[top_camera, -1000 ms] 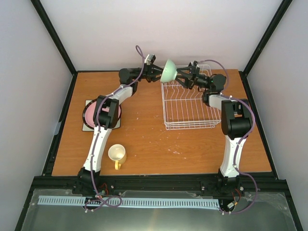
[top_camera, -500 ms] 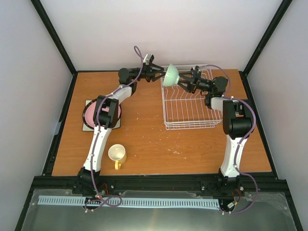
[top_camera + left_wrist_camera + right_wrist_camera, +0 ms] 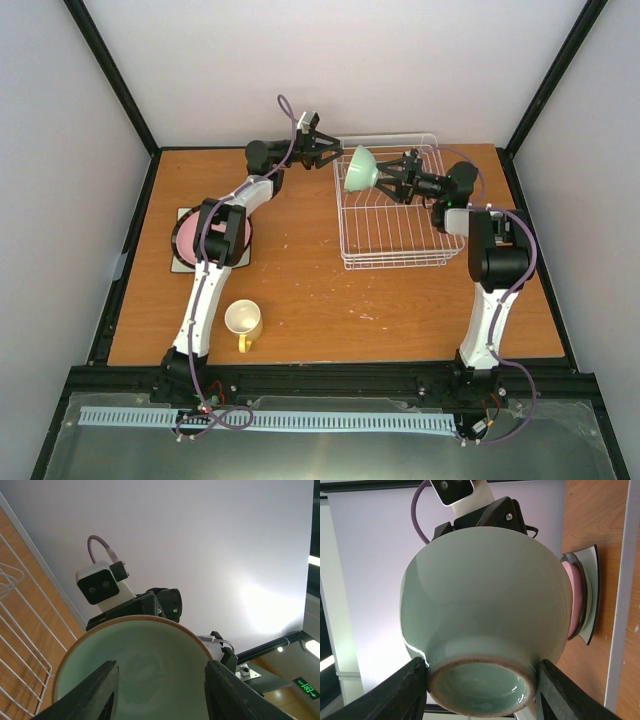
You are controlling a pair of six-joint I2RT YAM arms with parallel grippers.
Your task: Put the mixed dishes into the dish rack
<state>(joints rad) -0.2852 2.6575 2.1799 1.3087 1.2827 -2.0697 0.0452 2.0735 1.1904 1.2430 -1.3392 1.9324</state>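
The mint-green bowl (image 3: 357, 168) hangs on its side over the back left corner of the white wire dish rack (image 3: 395, 235). My right gripper (image 3: 383, 178) is shut on the bowl's foot ring (image 3: 482, 685), one finger on each side. My left gripper (image 3: 330, 150) is open just left of the bowl and apart from it. In the left wrist view its fingers (image 3: 102, 690) frame the bowl's inside (image 3: 135, 670). The pink plate (image 3: 190, 232) lies on a dark-rimmed plate on the white square plate (image 3: 181, 263) at the left. The yellow mug (image 3: 243, 320) stands near the front. The green plate is hidden.
The rack's wires (image 3: 20, 630) show at the left edge of the left wrist view. The plate stack also shows in the right wrist view (image 3: 575, 602). Black frame rails and white walls bound the wooden table (image 3: 300, 290).
The right gripper has carried the bowl right and down, away from the left gripper. The left gripper, which was at the bowl's rim, now stands apart from it, open.
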